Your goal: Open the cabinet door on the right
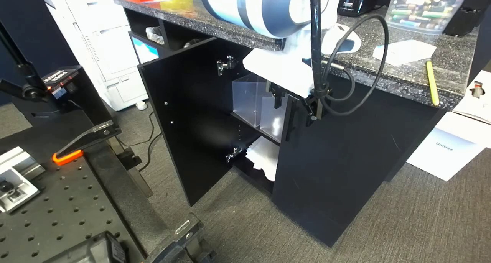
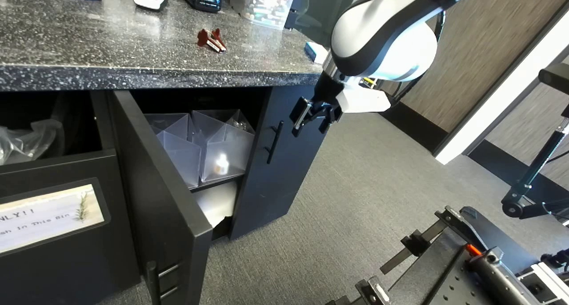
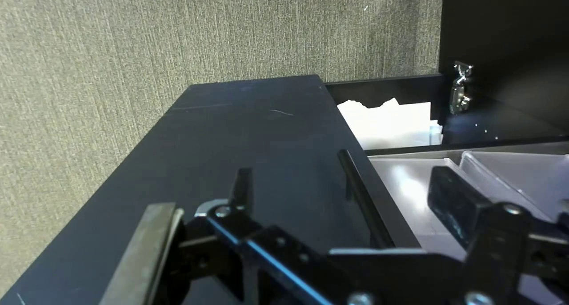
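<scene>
- Closest to the lens, in an exterior view, sits a black workbench (image 1: pixel 73 201) dotted with holes, probably so fixtures can be bolted down.
- Wide, low matte-black cabinet (image 2: pixel 178 77), its speckled grey top (image 2: pixel 146 47) overhanging two doors.
- Cabinet door (image 1: pixel 337 159) on the right, the one to open: it lies flat, or nearly flat, across its half of the front, so the job looks undone.
- Neighbouring door (image 1: pixel 191 132), standing well open, which bares the free edge of the right-hand one.
- White-and-grey robot arm (image 2: pixel 382 42), bent down toward the cabinet front, presumably to put its tool within reach of the door.
- See-through bins (image 2: pixel 226 158), side by side inside, with white papers (image 3: pixel 391 125) below, likely plain storage.
- Gripper (image 2: pixel 310 129), jaws wide apart and holding nothing; the wrist view shows the bar handle (image 3: pixel 366 199) in the gap, as if lined up for a grasp. Whether anything touches, I cannot tell.
- Handle, short and black, running lengthwise near the door's free edge, where a pull should swing it most easily.
</scene>
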Robot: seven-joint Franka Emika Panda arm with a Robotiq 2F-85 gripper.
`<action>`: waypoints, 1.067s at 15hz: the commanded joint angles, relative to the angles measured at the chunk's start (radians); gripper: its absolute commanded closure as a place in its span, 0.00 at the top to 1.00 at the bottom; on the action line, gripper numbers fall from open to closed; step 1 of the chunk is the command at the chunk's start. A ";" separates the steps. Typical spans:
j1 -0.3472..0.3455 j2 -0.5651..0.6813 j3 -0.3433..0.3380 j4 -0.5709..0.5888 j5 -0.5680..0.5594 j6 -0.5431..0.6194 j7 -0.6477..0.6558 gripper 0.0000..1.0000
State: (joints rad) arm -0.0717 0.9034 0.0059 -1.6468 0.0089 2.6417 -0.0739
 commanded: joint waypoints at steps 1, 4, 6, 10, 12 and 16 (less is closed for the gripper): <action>-0.013 0.100 0.035 0.127 0.019 0.025 -0.013 1.00; -0.003 0.165 0.040 0.210 0.017 0.024 -0.002 1.00; 0.007 0.202 0.037 0.244 0.014 0.046 0.008 1.00; 0.029 0.244 0.031 0.241 0.004 0.162 0.019 0.75; 0.044 0.242 0.028 0.192 -0.003 0.274 0.019 0.67; 0.100 0.260 -0.011 0.110 -0.017 0.542 0.036 0.34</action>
State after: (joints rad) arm -0.0167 1.1522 0.0330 -1.4848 0.0068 3.0142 -0.0668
